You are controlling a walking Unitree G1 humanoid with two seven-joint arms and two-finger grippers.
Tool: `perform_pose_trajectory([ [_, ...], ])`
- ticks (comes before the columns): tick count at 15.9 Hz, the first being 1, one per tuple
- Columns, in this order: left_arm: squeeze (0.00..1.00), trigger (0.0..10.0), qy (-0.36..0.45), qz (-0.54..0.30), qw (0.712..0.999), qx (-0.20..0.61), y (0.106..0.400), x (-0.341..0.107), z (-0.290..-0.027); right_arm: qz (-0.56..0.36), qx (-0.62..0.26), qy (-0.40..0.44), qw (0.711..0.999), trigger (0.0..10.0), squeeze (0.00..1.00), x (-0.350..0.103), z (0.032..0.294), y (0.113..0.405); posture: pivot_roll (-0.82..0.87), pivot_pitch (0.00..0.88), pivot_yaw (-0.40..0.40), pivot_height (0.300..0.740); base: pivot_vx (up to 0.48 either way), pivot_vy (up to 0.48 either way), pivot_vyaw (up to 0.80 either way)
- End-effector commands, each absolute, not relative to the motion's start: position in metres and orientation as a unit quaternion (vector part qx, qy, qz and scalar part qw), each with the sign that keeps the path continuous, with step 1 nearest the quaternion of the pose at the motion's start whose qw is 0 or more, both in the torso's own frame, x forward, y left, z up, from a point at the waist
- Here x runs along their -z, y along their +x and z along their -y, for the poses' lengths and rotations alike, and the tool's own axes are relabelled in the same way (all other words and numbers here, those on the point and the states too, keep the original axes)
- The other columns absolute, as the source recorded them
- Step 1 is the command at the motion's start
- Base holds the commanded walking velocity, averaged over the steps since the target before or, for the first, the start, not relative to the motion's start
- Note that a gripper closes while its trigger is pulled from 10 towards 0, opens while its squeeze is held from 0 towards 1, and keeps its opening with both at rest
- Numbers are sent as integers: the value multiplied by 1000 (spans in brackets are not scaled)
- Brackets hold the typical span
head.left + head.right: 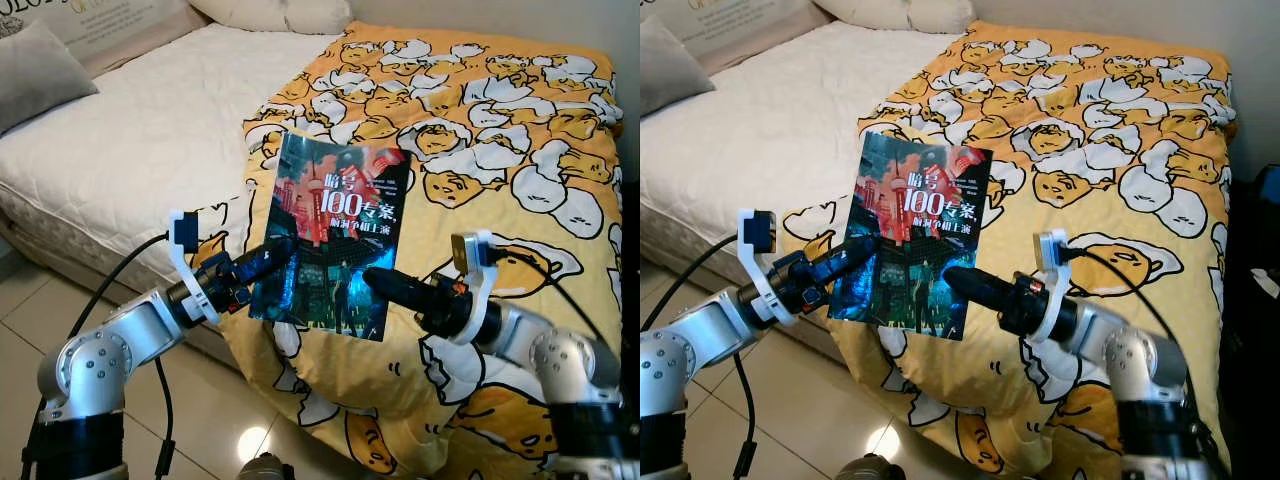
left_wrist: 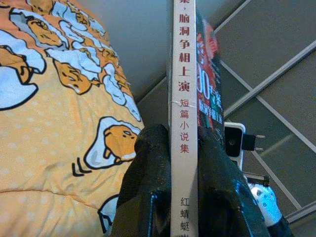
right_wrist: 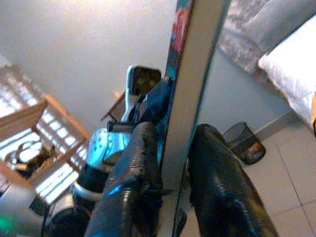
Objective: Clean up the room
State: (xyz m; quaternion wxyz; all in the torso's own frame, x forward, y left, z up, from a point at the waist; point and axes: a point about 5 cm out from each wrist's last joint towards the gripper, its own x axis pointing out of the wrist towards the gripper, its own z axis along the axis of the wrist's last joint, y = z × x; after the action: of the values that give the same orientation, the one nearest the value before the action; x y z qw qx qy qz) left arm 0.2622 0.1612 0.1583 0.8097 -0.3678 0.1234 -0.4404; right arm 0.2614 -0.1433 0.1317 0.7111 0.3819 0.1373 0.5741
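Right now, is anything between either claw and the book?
Nothing visible. The left claw pinches the book at its spine edge, and the right claw straddles the opposite edge. The book is held up over the yellow blanket.

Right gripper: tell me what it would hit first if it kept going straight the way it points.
Already straddling the book, the right gripper points across toward the left gripper at the opposite edge. It would probably meet that first, though depth is unclear.

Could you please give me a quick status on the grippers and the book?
Left gripper shut on book at spine edge. Right gripper around its opposite edge. Book held up over yellow duvet. Nothing in the way.
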Motion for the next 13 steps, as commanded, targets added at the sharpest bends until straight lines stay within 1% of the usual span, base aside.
perform_pose_trajectory([
  [1,0,0,-363,-112,815,438,261,-163,-162,-111,-577,379,715,10000,1000,-141,143,262,17,0,107,740,0,0,0],
  [2,0,0,-361,-109,818,434,261,-164,-163,-108,-568,378,723,10000,1000,-140,145,263,14,0,109,740,0,0,0],
  [3,0,0,-342,-98,840,410,263,-166,-168,-108,-489,363,786,10000,1000,-129,153,276,4,0,112,740,0,0,0],
  [4,0,0,-298,-97,876,367,265,-166,-176,-109,-402,335,845,10000,1000,-117,167,285,-7,0,116,740,0,0,0],
  [5,0,0,-282,-102,890,344,266,-165,-180,-109,-382,322,859,10000,1000,-114,172,285,-13,0,119,740,0,0,0],
  [6,0,0,-230,-110,918,302,265,-162,-185,-99,-348,302,882,10000,1000,-110,179,280,-30,0,120,740,0,0,0],
  [7,0,0,-219,-113,923,297,264,-161,-185,-97,-341,301,885,10000,1000,-110,179,279,-30,0,120,740,0,0,0],
  [8,0,0,-139,-122,951,247,268,-152,-186,-93,-308,281,904,10000,1000,-109,179,278,-40,0,114,740,0,0,0],
  [9,0,4000,-46,-124,969,209,270,-143,-184,-86,-255,245,931,10000,1000,-107,178,279,-51,0,112,740,0,0,0],
  [10,0,10000,-13,-127,972,199,270,-139,-182,-81,-237,235,939,10000,1000,-107,176,279,-54,0,111,740,0,0,0],
  [11,0,10000,16,-131,975,179,269,-131,-178,-77,-171,199,962,10000,1000,-105,177,281,-61,0,108,740,0,0,0],
  [12,0,10000,31,-133,981,142,268,-122,-176,-82,-108,146,980,10000,0,-100,177,278,-69,0,104,740,0,0,0],
  [13,0,10000,59,-122,983,123,263,-118,-174,-98,-85,129,983,10000,0,-94,173,269,-72,0,98,740,0,0,0],
])
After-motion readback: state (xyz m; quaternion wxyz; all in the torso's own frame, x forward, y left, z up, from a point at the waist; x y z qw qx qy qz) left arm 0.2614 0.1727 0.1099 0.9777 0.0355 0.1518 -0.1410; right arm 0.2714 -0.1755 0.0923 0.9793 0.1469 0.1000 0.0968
